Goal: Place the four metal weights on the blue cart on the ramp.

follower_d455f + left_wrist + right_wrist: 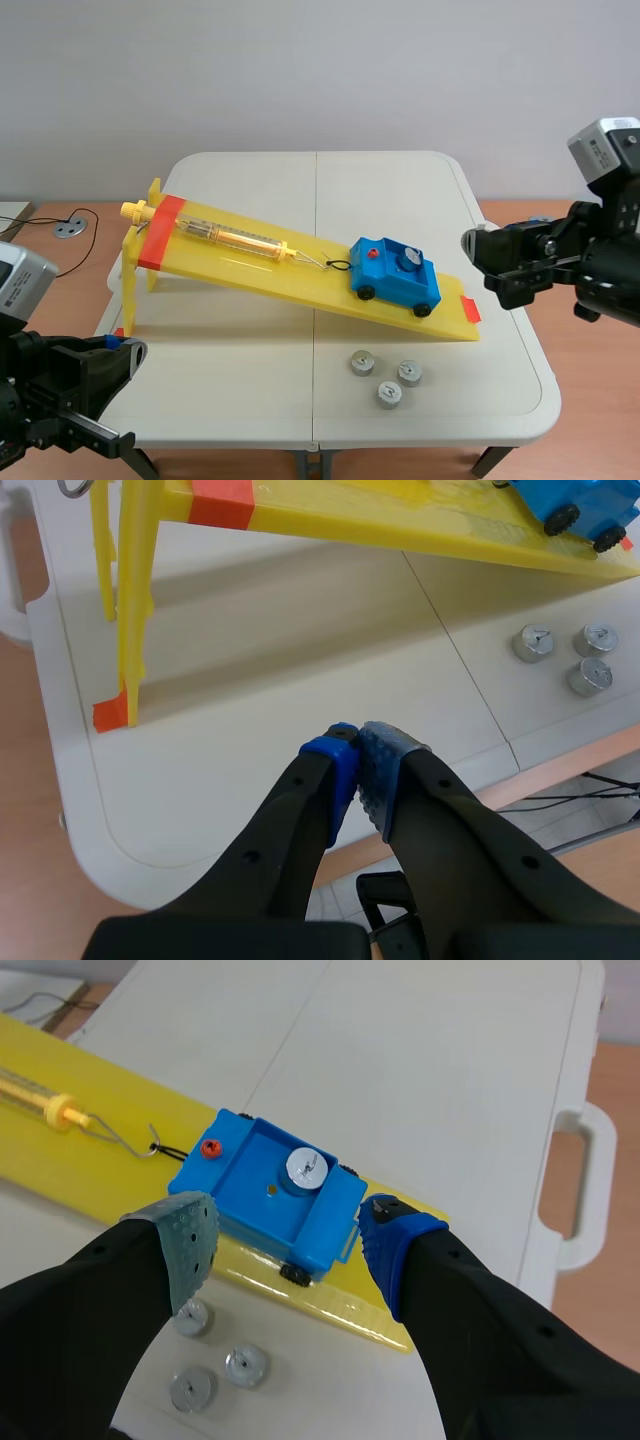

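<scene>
Right pincer (288, 1232), part open above the cart (250, 1175), should lower over a near weight (362, 362), straddling it squarely before closing.

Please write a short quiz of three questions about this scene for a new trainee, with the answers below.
1. How many metal weights lie on the table, not yet in the blue cart?
2. True or false: the right gripper is open above the cart.
3. What is hooked to the cart's black loop? A) a spring scale B) a chain C) nothing

Key: 1. three; 2. true; 3. A
</scene>
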Controlling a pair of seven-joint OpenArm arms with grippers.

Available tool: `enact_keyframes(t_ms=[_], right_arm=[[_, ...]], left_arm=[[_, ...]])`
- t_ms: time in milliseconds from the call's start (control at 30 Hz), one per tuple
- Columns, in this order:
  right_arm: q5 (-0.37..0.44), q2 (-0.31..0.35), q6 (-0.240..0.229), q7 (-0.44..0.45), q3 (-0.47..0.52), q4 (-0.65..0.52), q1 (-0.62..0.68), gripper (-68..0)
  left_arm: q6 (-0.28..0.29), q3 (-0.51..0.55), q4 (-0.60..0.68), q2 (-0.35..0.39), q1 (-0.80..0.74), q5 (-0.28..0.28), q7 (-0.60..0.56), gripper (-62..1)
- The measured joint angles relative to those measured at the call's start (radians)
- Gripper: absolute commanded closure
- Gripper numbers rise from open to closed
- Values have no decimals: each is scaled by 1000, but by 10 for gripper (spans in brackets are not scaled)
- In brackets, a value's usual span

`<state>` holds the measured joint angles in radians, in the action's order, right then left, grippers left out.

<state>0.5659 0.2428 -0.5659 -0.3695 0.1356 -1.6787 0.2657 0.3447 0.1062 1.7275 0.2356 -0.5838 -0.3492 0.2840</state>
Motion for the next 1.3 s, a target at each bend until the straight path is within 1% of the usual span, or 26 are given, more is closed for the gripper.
enact_keyframes(t_ms=[133, 233, 400, 500, 600, 733, 833, 933, 1100, 1300], right_arm=[[0, 64, -6, -8, 0, -63, 68, -320], [0, 103, -12, -23, 0, -88, 113, -320], [-11, 132, -21, -55, 0, -92, 154, -320], [-48, 132, -22, -59, -15, -92, 160, -320], [-107, 132, -20, -49, -67, -92, 159, -319], [-205, 130, -2, 3, -158, -85, 159, -319], [-253, 120, 3, 37, -205, -58, 156, -319], [-296, 100, 4, 59, -245, -10, 135, -317], [-351, 61, 10, 89, -307, 103, 72, -317], [-396, 23, 12, 111, -366, 215, 3, -317]], left_arm=[[0, 0, 0, 0, 0, 0, 0, -25], [0, 0, 0, 0, 0, 0, 0, -25], [0, 0, 0, 0, 0, 0, 0, -25], [0, 0, 0, 0, 0, 0, 0, -25], [0, 0, 0, 0, 0, 0, 0, -25], [0, 0, 0, 0, 0, 0, 0, -25], [0, 0, 0, 0, 0, 0, 0, -25], [0, 0, 0, 0, 0, 0, 0, -25], [0, 0, 0, 0, 0, 0, 0, -25], [0, 0, 0, 0, 0, 0, 0, -25]])
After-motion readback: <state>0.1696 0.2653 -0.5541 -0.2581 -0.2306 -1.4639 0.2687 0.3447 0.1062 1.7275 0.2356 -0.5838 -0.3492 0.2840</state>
